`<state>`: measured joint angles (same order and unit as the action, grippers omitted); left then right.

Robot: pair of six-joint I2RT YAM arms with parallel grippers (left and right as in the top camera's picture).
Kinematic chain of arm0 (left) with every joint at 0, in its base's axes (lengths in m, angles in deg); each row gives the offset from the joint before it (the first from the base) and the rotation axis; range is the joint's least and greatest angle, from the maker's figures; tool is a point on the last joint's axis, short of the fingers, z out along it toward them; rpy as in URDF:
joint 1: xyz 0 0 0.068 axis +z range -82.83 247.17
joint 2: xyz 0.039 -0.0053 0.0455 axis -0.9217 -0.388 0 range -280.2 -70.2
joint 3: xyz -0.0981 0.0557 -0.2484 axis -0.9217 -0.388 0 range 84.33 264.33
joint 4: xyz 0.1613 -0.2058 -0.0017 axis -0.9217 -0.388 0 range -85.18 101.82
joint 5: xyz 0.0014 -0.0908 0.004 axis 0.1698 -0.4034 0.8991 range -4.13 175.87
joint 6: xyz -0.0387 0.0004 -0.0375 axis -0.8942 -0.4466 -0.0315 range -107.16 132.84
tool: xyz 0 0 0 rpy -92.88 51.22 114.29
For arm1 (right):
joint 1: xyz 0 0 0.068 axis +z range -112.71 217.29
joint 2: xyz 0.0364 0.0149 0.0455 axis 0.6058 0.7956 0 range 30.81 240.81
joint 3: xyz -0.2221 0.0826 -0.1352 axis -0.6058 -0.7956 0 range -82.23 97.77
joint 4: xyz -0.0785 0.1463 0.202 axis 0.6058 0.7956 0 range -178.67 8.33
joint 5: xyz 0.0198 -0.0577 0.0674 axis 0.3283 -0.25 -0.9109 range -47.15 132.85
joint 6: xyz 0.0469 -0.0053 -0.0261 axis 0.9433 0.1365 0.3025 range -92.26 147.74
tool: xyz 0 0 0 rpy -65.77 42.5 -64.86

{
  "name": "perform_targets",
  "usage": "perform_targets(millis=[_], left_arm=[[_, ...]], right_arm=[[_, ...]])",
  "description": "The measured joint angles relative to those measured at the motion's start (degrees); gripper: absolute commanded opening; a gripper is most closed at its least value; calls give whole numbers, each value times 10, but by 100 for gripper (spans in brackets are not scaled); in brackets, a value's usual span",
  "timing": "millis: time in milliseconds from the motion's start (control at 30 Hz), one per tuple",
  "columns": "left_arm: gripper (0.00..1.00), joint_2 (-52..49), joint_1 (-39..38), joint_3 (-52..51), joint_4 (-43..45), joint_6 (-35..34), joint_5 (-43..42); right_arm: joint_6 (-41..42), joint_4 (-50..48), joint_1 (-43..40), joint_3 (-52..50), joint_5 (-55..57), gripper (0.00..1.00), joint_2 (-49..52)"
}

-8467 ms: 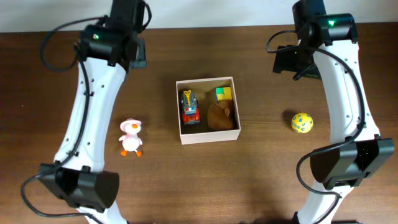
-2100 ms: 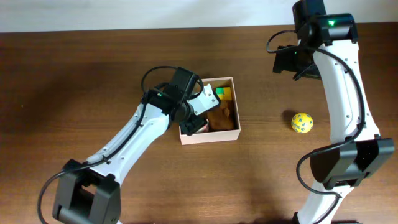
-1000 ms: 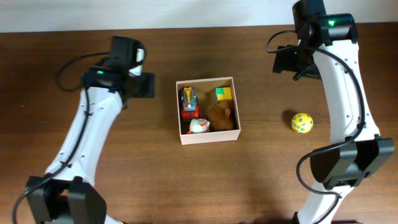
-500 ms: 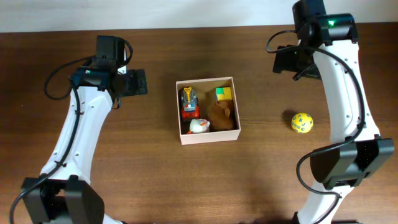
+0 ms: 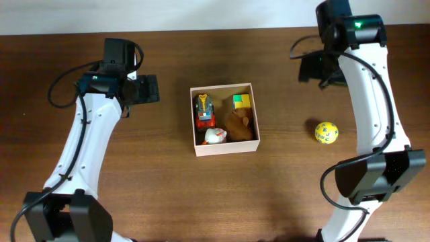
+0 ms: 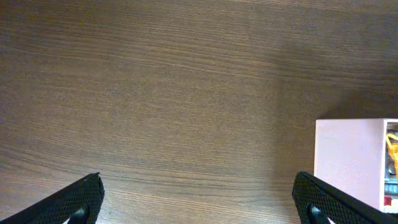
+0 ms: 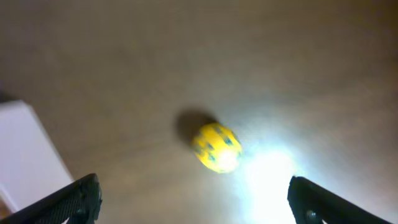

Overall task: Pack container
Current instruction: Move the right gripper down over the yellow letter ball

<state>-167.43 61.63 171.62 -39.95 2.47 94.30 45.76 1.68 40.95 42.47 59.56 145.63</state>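
The container, a shallow white-walled box, sits mid-table. It holds a red and orange toy truck, a green and yellow block, a brown plush and a white duck. A yellow ball lies on the table to its right. My left gripper hovers open and empty to the left of the box. The left wrist view shows the box corner beside the right finger. My right gripper hangs open behind the ball, which shows ahead of its spread fingers.
The dark wooden table runs to a pale wall along the back edge. A bright glare patch lies on the wood beside the ball. The box's white side shows at the left of the right wrist view.
My left arm has pulled back to the left, away from the container, and its jaws have opened fully. The duck stays in the box. The right gripper has shifted slightly.
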Motion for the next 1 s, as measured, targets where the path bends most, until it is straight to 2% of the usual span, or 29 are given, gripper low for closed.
perform_targets(millis=[200,400,600,1000], left_arm=[[99,0,0,0,-1,0,0],[99,0,0,0,-1,0,0],[99,0,0,0,-1,0,0],[99,0,0,0,-1,0,0]], right_arm=[[19,66,-26,0,21,99,0],[23,67,-78,0,-17,99,0],[-3,65,-87,-18,-33,99,0],[-36,-65,-94,-167,-48,99,-15]])
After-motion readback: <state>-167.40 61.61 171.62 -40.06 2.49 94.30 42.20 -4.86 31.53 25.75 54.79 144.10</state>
